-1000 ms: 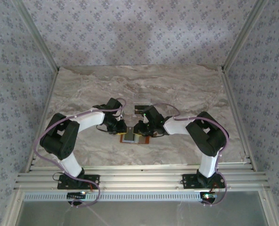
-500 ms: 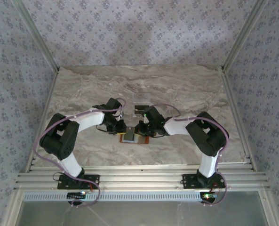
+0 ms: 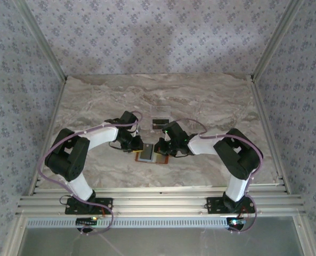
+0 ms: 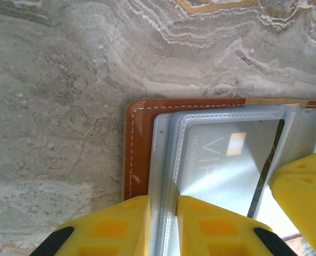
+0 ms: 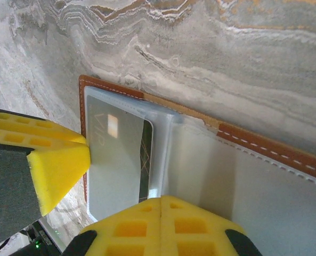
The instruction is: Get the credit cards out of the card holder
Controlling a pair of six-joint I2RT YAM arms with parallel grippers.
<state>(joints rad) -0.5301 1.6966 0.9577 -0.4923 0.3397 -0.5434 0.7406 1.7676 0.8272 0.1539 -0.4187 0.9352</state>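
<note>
Revealing a VIP card (image 4: 221, 165), wrist views show left gripper (image 4: 163, 207) pinching card holder (image 4: 136, 154), right gripper (image 5: 160, 207) closed.

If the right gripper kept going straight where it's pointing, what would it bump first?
Probably the clear plastic sleeve of the open brown leather card holder, just beside the silvery VIP credit card. The shut right gripper has its yellow tips right over it; whether they already touch, I can't tell.

White along the links (image 3: 100, 133), black at bulky joints (image 3: 67, 157) and base plates (image 3: 88, 205). Looped with thin lilac cables (image 3: 255, 154). Tipped with bright yellow pincer fingers (image 4: 120, 226), moulded in square recesses.
</note>
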